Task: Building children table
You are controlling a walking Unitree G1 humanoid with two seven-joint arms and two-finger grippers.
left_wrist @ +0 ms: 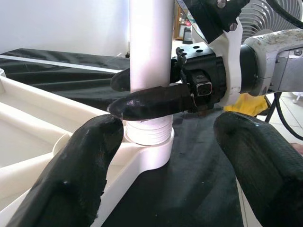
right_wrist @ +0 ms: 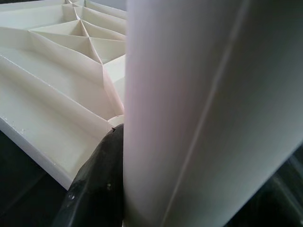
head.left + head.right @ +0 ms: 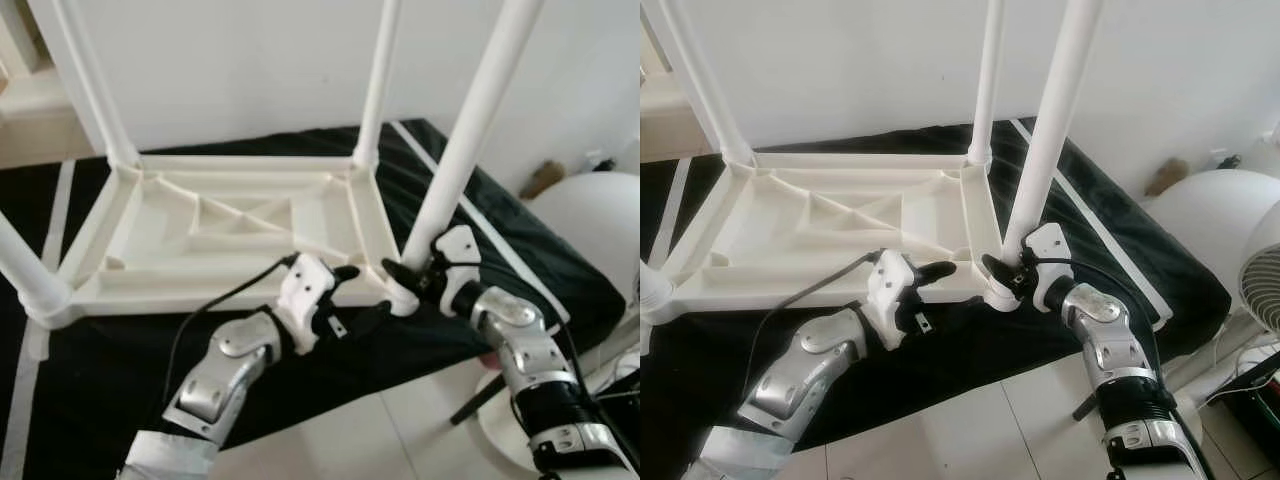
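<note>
Lying upside down on a black cloth (image 3: pixel 420 340), the white plastic children's table (image 3: pixel 230 235) shows its ribbed underside, round smooth legs pointing up. Right gripper (image 3: pixel 405 275) clamps the near-right leg (image 3: pixel 470 130) just above its socket. Left gripper (image 3: pixel 352 292) hangs open beside that corner. A white fan (image 3: pixel 1265 275) stands at the right.
</note>
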